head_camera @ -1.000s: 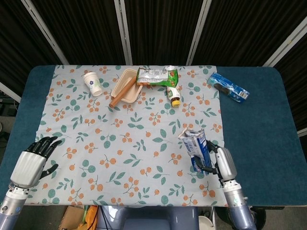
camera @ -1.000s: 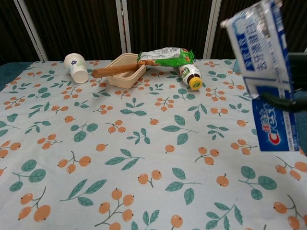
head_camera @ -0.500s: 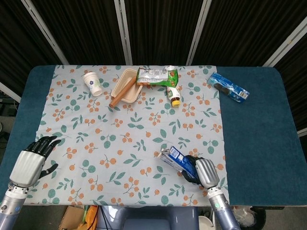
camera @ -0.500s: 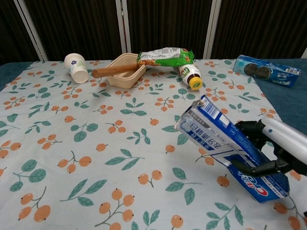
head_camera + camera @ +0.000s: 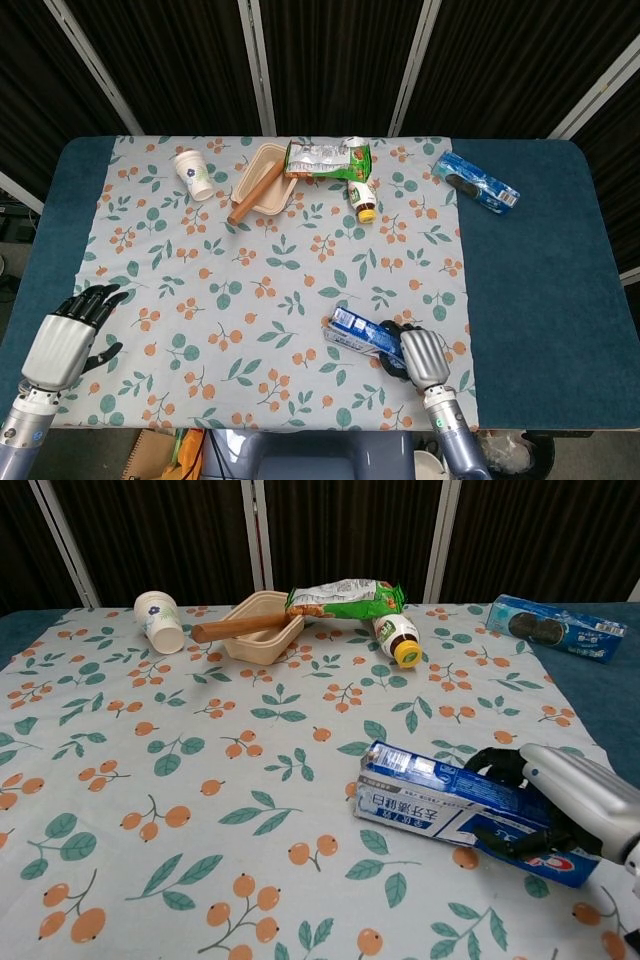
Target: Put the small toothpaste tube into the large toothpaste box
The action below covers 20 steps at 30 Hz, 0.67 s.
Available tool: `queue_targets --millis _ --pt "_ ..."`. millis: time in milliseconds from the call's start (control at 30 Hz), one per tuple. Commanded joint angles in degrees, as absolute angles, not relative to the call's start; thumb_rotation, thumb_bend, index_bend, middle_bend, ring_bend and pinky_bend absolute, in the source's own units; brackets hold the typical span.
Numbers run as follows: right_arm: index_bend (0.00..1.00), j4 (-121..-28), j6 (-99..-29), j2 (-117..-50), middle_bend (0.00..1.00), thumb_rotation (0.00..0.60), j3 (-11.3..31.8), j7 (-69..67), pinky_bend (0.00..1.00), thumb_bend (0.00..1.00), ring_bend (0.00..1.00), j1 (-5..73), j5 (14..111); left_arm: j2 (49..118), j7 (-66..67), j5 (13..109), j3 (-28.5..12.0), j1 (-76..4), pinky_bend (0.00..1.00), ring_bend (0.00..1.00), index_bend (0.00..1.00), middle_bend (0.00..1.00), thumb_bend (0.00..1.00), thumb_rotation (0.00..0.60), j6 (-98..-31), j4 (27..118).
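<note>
Under the right robot hand [image 5: 560, 800], the large toothpaste box [image 5: 440, 798] lies flat on the cloth, grasped, its far end in plain view. Small toothpaste tube cannot be made out. Left robot hand [image 5: 68, 338], at the counter [image 5: 540, 270] edge, is released, fingers apart.

Count on the tabletop [image 5: 540, 300]: one floral cloth [image 5: 200, 290], one large toothpaste box [image 5: 365, 335], one paper cup [image 5: 191, 174], one beige tray [image 5: 262, 180] with one wooden stick [image 5: 255, 193] across it. Also one green snack bag [image 5: 328, 158], one small bottle with a yellow cap [image 5: 362, 198], and one blue cookie pack [image 5: 476, 180] near the far right corner. Two hands: left hand [image 5: 68, 338], right hand [image 5: 421, 355].
</note>
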<state>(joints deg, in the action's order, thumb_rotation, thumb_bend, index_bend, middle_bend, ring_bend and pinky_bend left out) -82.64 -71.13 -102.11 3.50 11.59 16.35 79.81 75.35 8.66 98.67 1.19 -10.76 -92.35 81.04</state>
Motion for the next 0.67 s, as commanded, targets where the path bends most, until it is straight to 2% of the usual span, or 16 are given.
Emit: queue_targets --millis 33,167,333,500,667 --pt "0.08 -84.52 -70.54 -103.16 0.31 0.6 4.81 16.31 0.35 0.55 0.22 16.96 77.37 75.36 8.5 98.64 1.05 -10.72 0.36 0.21 0.21 0.19 0.01 0.6 -92.33 81.07" --pt "0.0 -87.0 -70.81 -102.22 0.2 0.6 4.6 19.28 0.23 0.52 0.1 16.92 76.88 75.35 8.38 98.55 0.93 -10.68 0.36 0.21 0.21 0.19 0.01 0.6 -92.19 81.11" --pt "0.0 -93.04 -71.92 -98.58 0.17 0.6 3.71 22.47 0.2 0.51 0.07 16.6 77.84 75.25 8.19 98.63 0.8 -10.58 0.36 0.21 0.21 0.19 0.01 0.6 -92.27 81.28" --pt "0.0 -102.63 -75.37 -85.75 0.17 0.6 2.26 24.42 0.19 0.51 0.06 15.5 82.94 74.59 7.53 98.23 0.64 -10.03 0.36 0.21 0.21 0.19 0.01 0.6 -92.73 82.32" --pt "0.0 -104.77 -78.17 -74.6 0.14 0.6 -0.78 21.88 0.18 0.51 0.05 13.03 86.83 73.4 7.7 97.73 1.24 -9.15 0.31 0.18 0.19 0.16 0.01 0.6 -92.51 84.0"
